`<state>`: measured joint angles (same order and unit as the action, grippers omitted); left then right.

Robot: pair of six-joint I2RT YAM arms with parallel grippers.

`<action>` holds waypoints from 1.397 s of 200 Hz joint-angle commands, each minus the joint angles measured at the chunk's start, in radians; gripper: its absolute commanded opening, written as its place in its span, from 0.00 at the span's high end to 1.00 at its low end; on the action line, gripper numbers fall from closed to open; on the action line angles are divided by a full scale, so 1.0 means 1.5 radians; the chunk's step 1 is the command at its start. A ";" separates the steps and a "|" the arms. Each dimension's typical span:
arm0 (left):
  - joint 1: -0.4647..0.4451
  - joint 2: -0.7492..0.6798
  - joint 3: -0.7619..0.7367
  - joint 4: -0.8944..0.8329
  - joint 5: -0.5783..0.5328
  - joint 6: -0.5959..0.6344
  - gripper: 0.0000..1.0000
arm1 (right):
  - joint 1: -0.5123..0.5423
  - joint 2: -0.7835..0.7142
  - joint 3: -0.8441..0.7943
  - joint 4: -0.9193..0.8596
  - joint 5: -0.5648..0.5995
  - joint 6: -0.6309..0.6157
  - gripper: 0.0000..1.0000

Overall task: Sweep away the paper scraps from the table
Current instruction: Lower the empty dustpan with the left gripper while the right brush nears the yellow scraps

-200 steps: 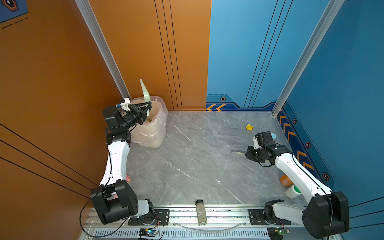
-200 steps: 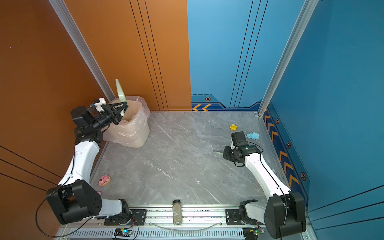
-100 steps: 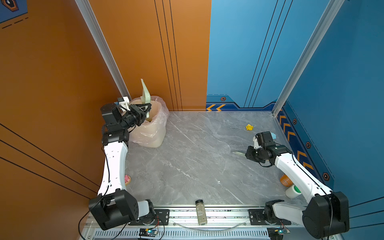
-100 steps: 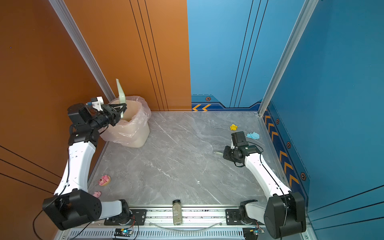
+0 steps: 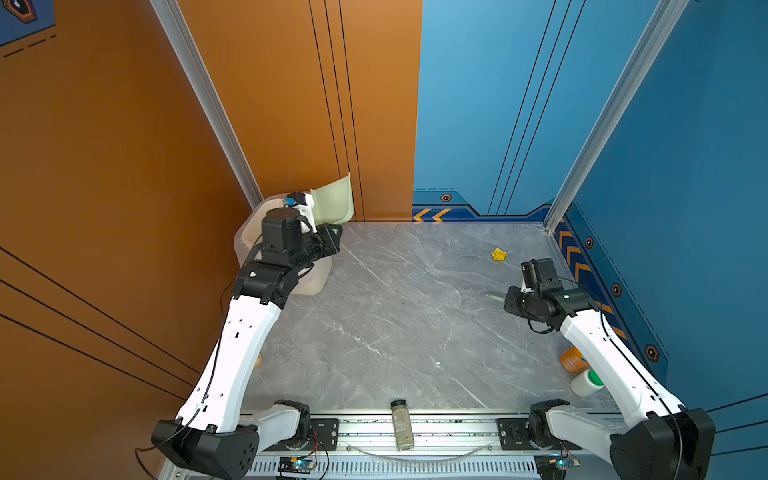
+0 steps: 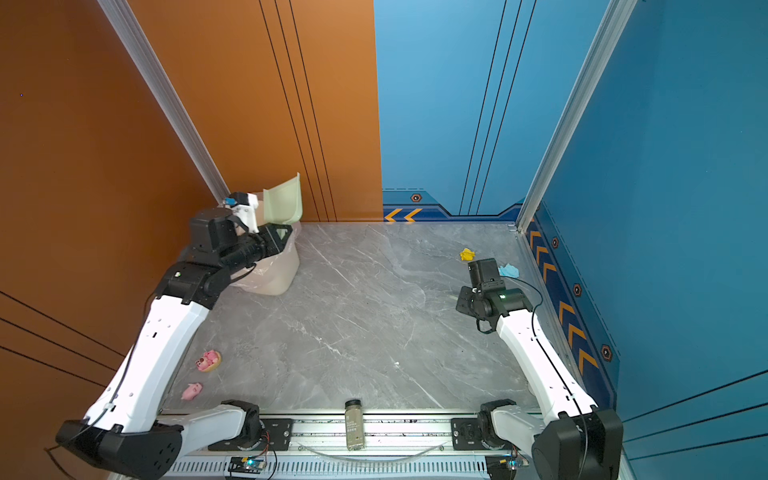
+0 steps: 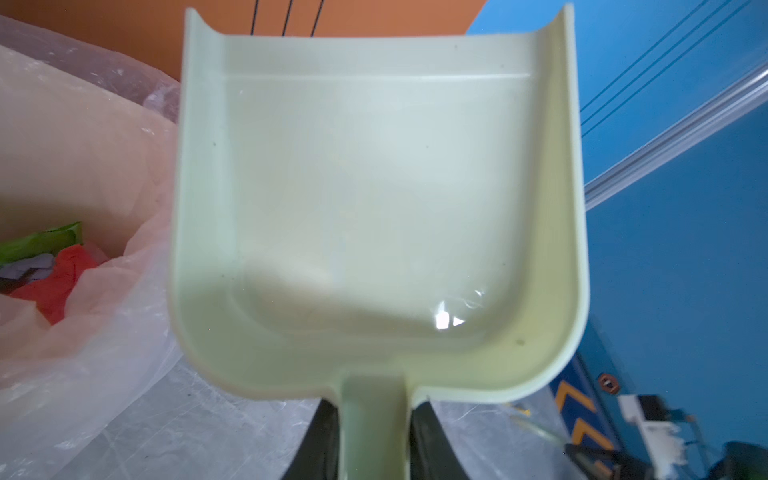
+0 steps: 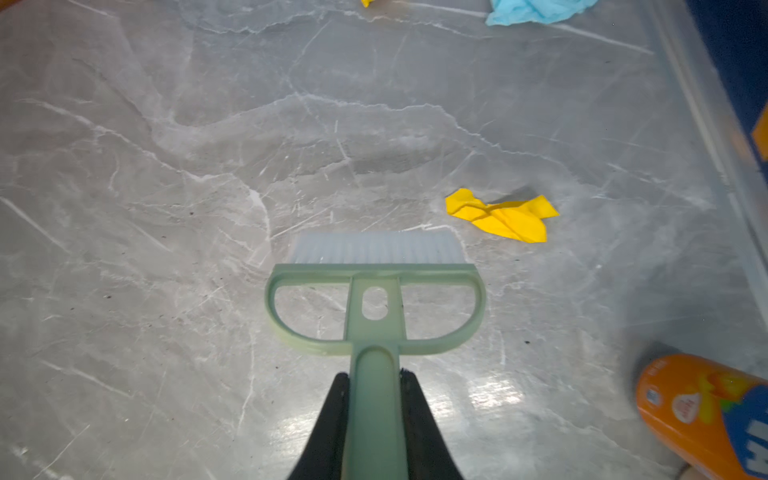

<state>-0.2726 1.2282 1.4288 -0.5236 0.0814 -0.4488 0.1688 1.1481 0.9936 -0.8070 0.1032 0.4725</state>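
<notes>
Left gripper [image 7: 373, 419]: clamped on the handle of the dustpan [image 5: 333, 203]. A second ago the pan stood edge-on above the bin. Now its broad face shows, upright, mouth up, at the bin's right rim, and the left arm leans further in over the table [image 5: 395, 316].

Bin [image 6: 276, 276]: plastic-lined, far left corner, unmoved. Only the left wrist view shows the paper scraps [image 7: 58, 278] inside: red, green, lilac.

Pig figurines [image 6: 208, 360]: two, at the table's left edge, clear of the left arm in a top view.

Jar [image 5: 401, 424]: lying on the front rail, dark cap, unmoved. The label appears to read BLACK PEPPER; the smaller print is illegible.

Yellow scrap [image 5: 498, 254]: on the table, far right, where it lay before.

Light blue scrap [image 6: 509, 271]: on the table near the right wall, seen in a top view and the right wrist view.

Second yellow scrap [image 8: 503, 216]: just beside the brush bristles, apart from them. Right wrist view only.

Right gripper [image 8: 374, 386]: closed tight on the handle of the brush [image 8: 374, 307], bristles low over the table, contact unclear. The arm has moved slightly up and to the right since a second ago.

Orange bottle [image 8: 698, 411]: lying by the right wall, label blurred and unreadable.

White bottle [image 5: 585, 382]: green cap, beside the orange one, shown in a top view.
</notes>
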 commanded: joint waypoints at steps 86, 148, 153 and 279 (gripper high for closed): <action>-0.236 0.145 -0.066 -0.030 -0.234 0.170 1.00 | -0.073 0.051 0.011 -0.079 0.082 -0.039 1.00; -0.277 0.192 -0.111 -0.031 -0.227 0.162 1.00 | -0.094 0.145 0.040 -0.030 0.050 -0.084 1.00; -0.278 0.196 -0.112 -0.032 -0.229 0.158 1.00 | -0.097 0.156 0.046 -0.025 0.051 -0.084 1.00; -0.347 0.269 -0.116 -0.038 -0.213 0.183 1.00 | -0.092 0.444 0.331 0.073 -0.080 -0.109 1.00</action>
<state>-0.7609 1.5902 1.2598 -0.5621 -0.2356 -0.2199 0.0082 1.8027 1.4250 -0.7132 0.0696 0.3107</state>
